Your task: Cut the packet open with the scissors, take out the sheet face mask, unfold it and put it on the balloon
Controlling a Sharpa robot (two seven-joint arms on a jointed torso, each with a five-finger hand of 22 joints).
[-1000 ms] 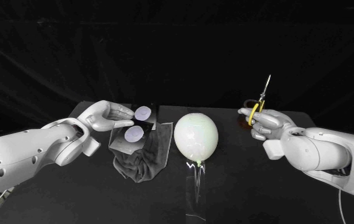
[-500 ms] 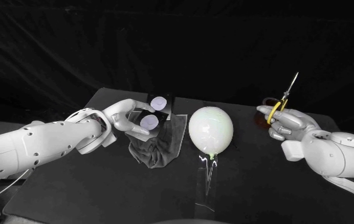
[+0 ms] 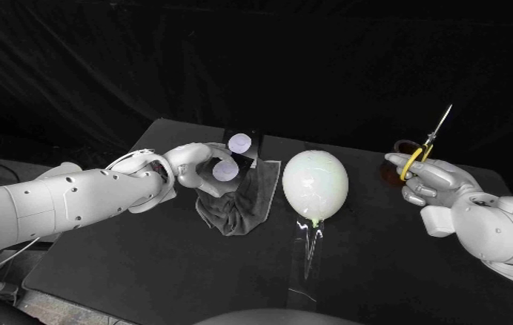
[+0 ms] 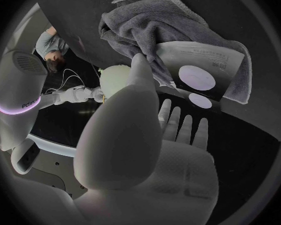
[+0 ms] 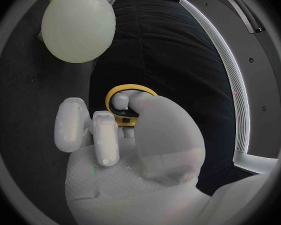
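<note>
Nearest me the bare counter (image 3: 139, 266) runs dark up to a rumpled grey cloth (image 3: 237, 210) lying left of the middle. My left hand (image 3: 198, 168) is at the cloth's far end, against the packet (image 3: 237, 156), which lies flat there on the cloth. My thumb lies over one corner of the packet and my fingers (image 4: 178, 122) are stretched out, apart, just by its lower edge. Whether I truly have it pinched I cannot tell. Just beside the cloth, in the middle of the counter, the pale balloon (image 3: 313, 184) lies with its neck toward the near edge. Over the right edge my right hand (image 3: 436, 182) is wrapped round the yellow handles of the scissors (image 3: 426, 147), blades pointing up, well apart from the packet. I judge the cutting step is only being set up. Next I need a firm hold that lifts the packet's top clear, then to bring the blades across past the balloon without nicking it. Beyond the far edge hangs a black drape (image 3: 256, 43).
</note>
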